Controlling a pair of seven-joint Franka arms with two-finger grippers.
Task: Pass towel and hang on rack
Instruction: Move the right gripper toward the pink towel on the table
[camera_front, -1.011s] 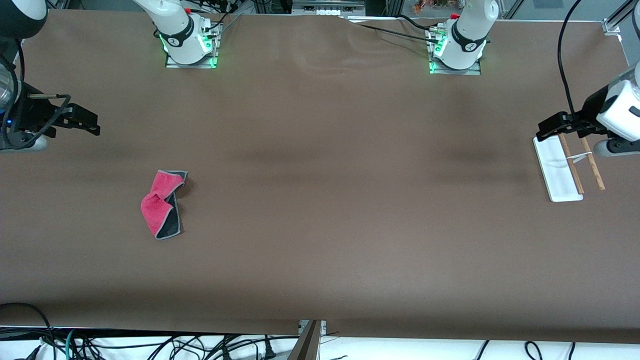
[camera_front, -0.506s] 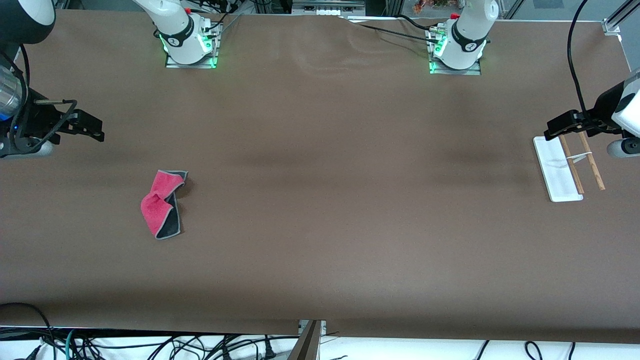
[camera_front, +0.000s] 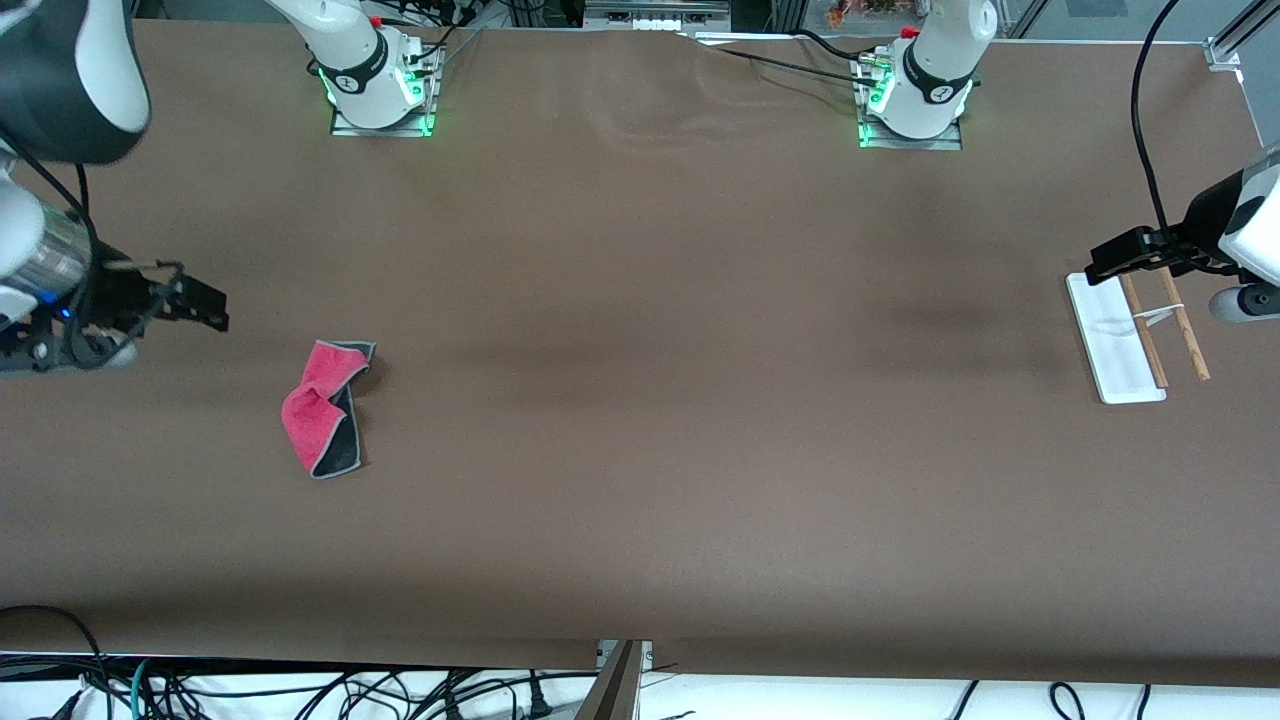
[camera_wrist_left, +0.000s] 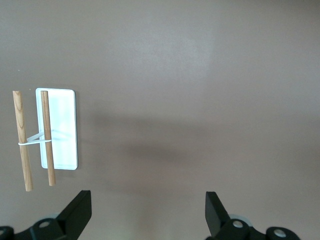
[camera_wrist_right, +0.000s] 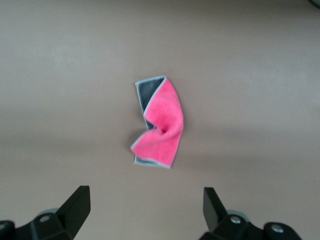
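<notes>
— Where is the towel (camera_front: 324, 408)?

— I see it crumpled on the table (camera_front: 640, 400), pink face up with a grey corner showing, toward the right arm's end, well apart from the rack (camera_front: 1137, 335).

— And the grippers?

— My right gripper (camera_front: 205, 308) hangs over bare table near the towel, its 2 fingers (camera_wrist_right: 75, 207) spread apart, holding nothing. My left gripper (camera_front: 1105, 258) hovers high above the table, off to one side of the rack's 2 rods, fingers equally apart and empty.
</notes>
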